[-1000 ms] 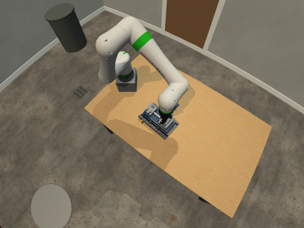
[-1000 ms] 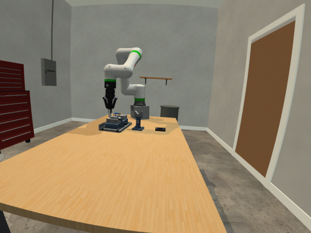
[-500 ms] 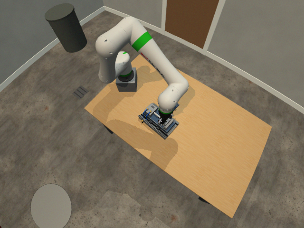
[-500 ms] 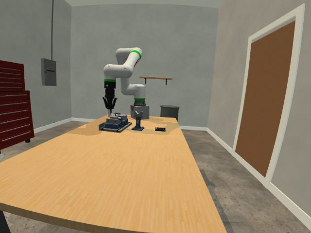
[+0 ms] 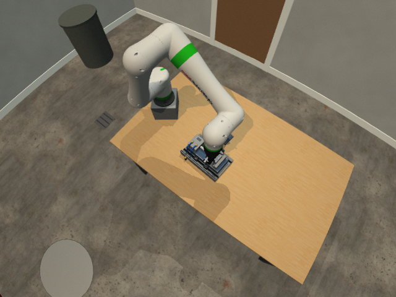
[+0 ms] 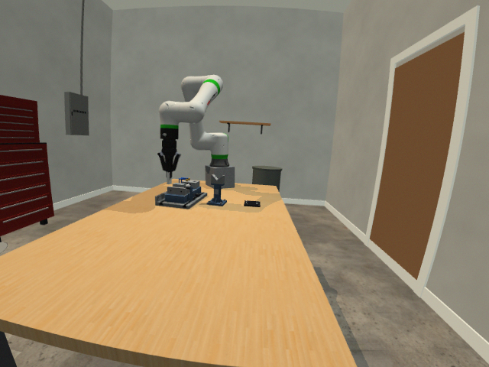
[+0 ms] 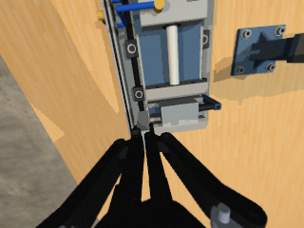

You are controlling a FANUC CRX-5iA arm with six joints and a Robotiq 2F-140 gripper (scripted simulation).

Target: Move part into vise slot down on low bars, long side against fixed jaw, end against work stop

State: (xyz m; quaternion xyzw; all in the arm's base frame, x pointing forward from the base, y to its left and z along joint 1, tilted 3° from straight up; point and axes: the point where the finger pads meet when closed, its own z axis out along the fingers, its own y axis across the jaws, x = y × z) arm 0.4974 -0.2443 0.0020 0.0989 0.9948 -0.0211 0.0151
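- The gripper (image 7: 143, 134) is seen with its fingers drawn fully together and nothing between them, hanging just above the near end of the vise (image 6: 180, 195).
- In the wrist view, the fingertips are placed over the vise's side rail, beside a light grey block, the part (image 7: 180, 115), which is seen lying between the jaws.
- A short dark rod, the work stop (image 7: 211, 105), is seen touching or just beside the part's end; which cannot be told.
- The V-block (image 6: 216, 188) is found right of the vise on the desk (image 6: 166, 268).
- The infeed plate (image 6: 251, 203) is seen further right.
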